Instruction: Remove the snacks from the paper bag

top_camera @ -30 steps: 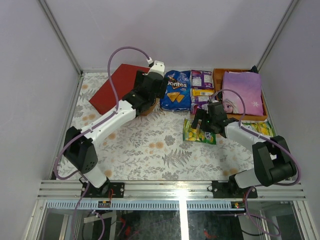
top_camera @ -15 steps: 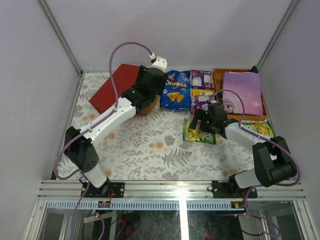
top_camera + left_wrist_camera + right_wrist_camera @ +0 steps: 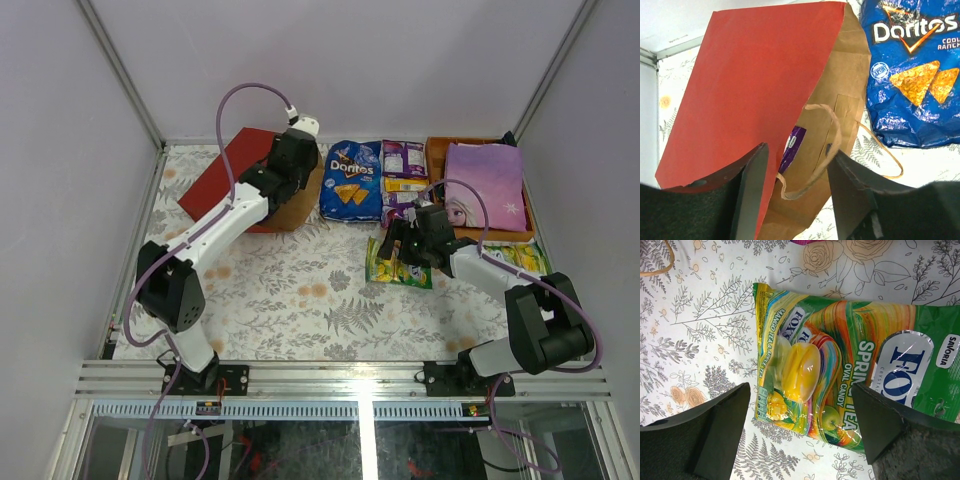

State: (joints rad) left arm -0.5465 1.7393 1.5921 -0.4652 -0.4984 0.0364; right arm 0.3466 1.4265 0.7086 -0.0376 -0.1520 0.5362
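The paper bag (image 3: 222, 182) lies flat on its side at the far left of the table (image 3: 300, 290), red face up, its kraft-lined mouth turned toward the Doritos bag (image 3: 352, 180), which is already out and just beside it. The left claw (image 3: 797, 197) sits right at that mouth, jaws partly apart with nothing visibly pinched between them. From its wrist camera the bag runs off to the left, across the view. A purple packet (image 3: 796, 144) shows in the opening, dead ahead between the two fingers, tucked under the red upper wall and seemingly lying lengthwise along the mouth edge. A loop of cord handle (image 3: 826, 145) droops across the opening in front of it, so I judge a reach straight in risks snagging it. Whether anything else is deeper inside cannot be told. The left arm is far nearer. The right claw (image 3: 800, 407) hangs well apart, jaws wide, straddling but not gripping a yellow-green candy packet (image 3: 840, 365) flat on the table. The orange tray (image 3: 436, 150) at far right holds a lilac item (image 3: 487, 180) — no snack.
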